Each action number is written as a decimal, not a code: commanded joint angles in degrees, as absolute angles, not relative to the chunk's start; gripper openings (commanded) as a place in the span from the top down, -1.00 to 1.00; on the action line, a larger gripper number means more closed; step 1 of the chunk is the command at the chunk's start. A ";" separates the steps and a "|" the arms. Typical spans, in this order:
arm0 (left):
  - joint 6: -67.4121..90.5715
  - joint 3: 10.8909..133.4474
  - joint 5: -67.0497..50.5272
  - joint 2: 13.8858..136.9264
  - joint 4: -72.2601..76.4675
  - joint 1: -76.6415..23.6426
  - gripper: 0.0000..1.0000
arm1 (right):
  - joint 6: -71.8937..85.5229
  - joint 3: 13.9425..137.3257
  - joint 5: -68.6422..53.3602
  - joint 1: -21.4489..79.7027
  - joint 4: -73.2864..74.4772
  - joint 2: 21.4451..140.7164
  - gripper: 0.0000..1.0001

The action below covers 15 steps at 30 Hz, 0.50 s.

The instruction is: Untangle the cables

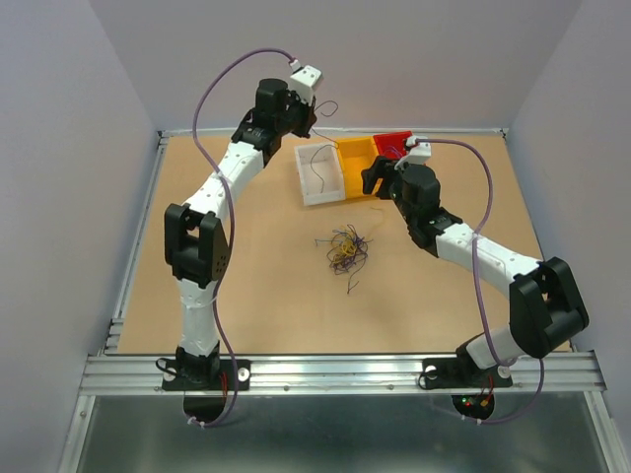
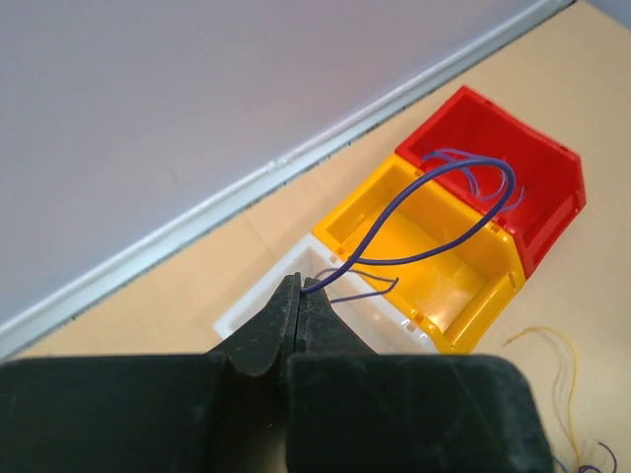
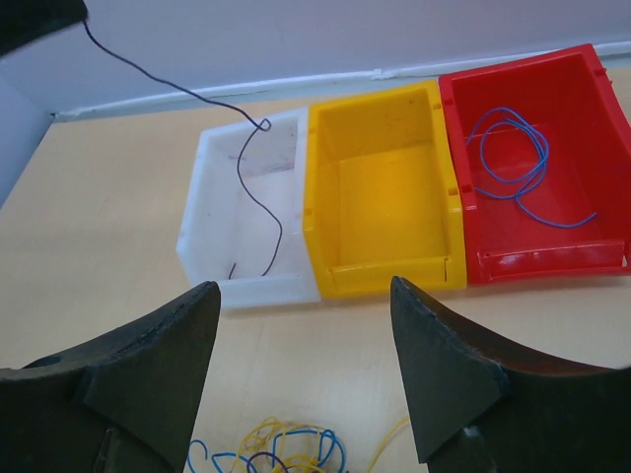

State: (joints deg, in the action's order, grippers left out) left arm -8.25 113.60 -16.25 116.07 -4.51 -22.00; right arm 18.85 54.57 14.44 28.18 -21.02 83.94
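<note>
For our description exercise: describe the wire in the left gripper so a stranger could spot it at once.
At the table's far side stands a row of bins. One dark wire hangs from the shut left gripper over the white bin. It alone is lifted; the blue wire lies in the red bin, the clump on the table.
</note>
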 commanded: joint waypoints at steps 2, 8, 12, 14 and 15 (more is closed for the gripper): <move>-9.75 111.81 -16.44 114.79 -0.70 -21.36 1.00 | 19.07 53.70 16.26 28.04 -22.94 82.44 -0.49; -11.42 107.49 -14.86 113.73 -2.28 -21.44 1.00 | 19.07 53.35 17.23 28.04 -22.94 82.18 -0.49; -12.22 105.65 -12.40 113.12 -4.39 -21.44 1.00 | 19.07 53.61 17.40 28.12 -22.85 82.70 -0.49; -12.83 104.60 -10.90 112.94 -5.97 -21.79 1.00 | 19.07 53.70 17.58 28.04 -22.85 82.79 -0.49; -13.01 104.24 -9.33 112.94 -6.41 -21.88 1.00 | 19.16 53.70 17.75 28.12 -22.85 82.79 -0.49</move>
State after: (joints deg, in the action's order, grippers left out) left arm -11.11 105.54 -13.30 117.32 -5.34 -21.65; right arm 18.87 54.52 16.01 28.18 -21.02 83.92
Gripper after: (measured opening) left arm 0.033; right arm 0.748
